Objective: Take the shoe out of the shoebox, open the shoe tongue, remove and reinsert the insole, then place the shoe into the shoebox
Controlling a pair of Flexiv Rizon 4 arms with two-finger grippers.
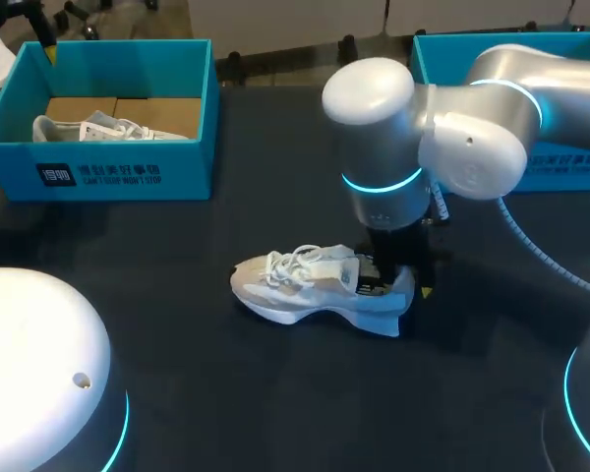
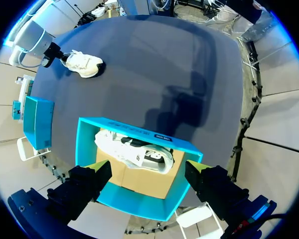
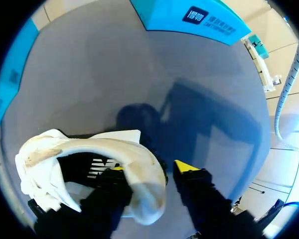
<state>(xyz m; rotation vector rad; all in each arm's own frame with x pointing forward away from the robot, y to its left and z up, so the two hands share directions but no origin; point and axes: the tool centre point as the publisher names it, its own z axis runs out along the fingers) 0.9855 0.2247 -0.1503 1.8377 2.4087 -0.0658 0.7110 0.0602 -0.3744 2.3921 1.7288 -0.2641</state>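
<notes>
We work over a dark table [image 1: 275, 393], and most of it is bare around the one thing in hand. Our right arm [image 1: 452, 128] reaches in past the middle and stands nearly upright over the shoe, which suits a top-down hold on its rear end.

Two teal boxes sit at the far edge. The left shoebox [image 1: 118, 172] is open-topped and holds a second sneaker [image 1: 88, 128] lying on brown cardboard. The right shoebox [image 1: 570, 162] is mostly hidden behind our arm, and we cannot tell what is in it.

The white sneaker [image 1: 315, 290] is out of its box. It rests sole-down near the middle of the table, well apart from both boxes, with its toe toward the left one. We judge it was set there so both arms can reach the tongue and insole.

The right gripper [image 3: 149, 169] straddles the heel [image 3: 144, 184], with one finger down inside the shoe's opening and the other outside the back. The outer finger looks just clear of the heel, so we judge the jaws are parted and not clamping. This position would pin the shoe once they close.

The left gripper [image 2: 148, 172] hangs high above the left shoebox with its jaws wide and nothing between them.

The laces [image 1: 295, 261] look loosely tied, and we judge the tongue is not yet opened.
</notes>
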